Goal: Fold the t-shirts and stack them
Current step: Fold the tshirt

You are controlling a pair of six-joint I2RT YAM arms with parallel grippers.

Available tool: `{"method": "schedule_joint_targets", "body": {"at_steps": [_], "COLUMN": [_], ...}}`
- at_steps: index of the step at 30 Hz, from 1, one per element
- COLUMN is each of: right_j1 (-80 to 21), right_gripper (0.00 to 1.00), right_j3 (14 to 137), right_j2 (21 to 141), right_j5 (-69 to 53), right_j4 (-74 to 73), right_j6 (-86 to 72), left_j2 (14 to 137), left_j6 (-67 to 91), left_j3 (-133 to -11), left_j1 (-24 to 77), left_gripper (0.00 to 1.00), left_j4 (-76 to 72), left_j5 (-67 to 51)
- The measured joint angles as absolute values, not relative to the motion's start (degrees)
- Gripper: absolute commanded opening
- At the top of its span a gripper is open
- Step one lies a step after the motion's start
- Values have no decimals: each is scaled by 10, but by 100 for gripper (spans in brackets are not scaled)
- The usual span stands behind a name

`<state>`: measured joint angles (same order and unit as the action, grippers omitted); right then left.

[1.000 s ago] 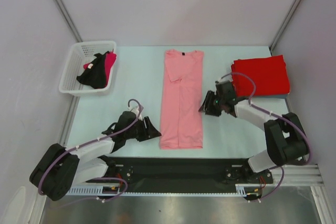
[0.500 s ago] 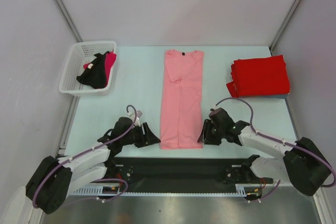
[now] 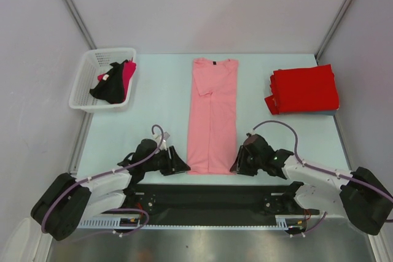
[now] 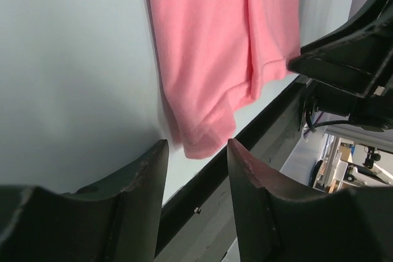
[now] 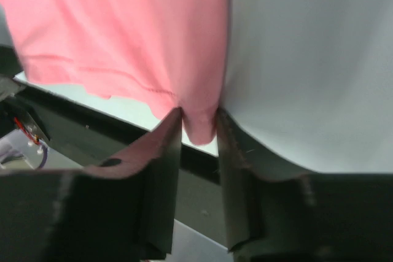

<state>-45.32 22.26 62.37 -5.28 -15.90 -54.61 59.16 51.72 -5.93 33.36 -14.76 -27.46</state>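
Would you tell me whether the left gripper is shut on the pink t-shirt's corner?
No, the left gripper stands open, and the corner of the pink t-shirt lies ungripped at its fingertips.

the left arm and the right arm look the same: white covers on the long links, bulky rounded black housings at the joints, and a thin purple cable that runs along each arm in loose loops. the left gripper and the right gripper are matt black and angular - each has two broad fingers with bevelled inner edges, a little scuffed to grey. both bases are bolted on a black rail, with small red and dark wires at the mounts.
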Motion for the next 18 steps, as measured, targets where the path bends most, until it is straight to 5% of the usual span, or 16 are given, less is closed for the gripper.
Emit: {"method": "schedule_joint_targets", "body": {"at_steps": [2, 7, 18], "right_j1": [-454, -455, -423], "right_gripper": [50, 50, 34], "right_j3": [220, 218, 209], "right_j2": [608, 591, 580], "right_j5": [-52, -43, -42], "right_j4": [-160, -173, -183], "right_j6": [-549, -553, -551], "left_j2": [598, 619, 662], "left_j6": [521, 525, 526], "left_j3": [-59, -60, -64], "left_j1": [334, 335, 336], "left_gripper": [47, 47, 30], "left_j4": [-154, -172, -196], "left_j5": [-275, -277, -282]}}
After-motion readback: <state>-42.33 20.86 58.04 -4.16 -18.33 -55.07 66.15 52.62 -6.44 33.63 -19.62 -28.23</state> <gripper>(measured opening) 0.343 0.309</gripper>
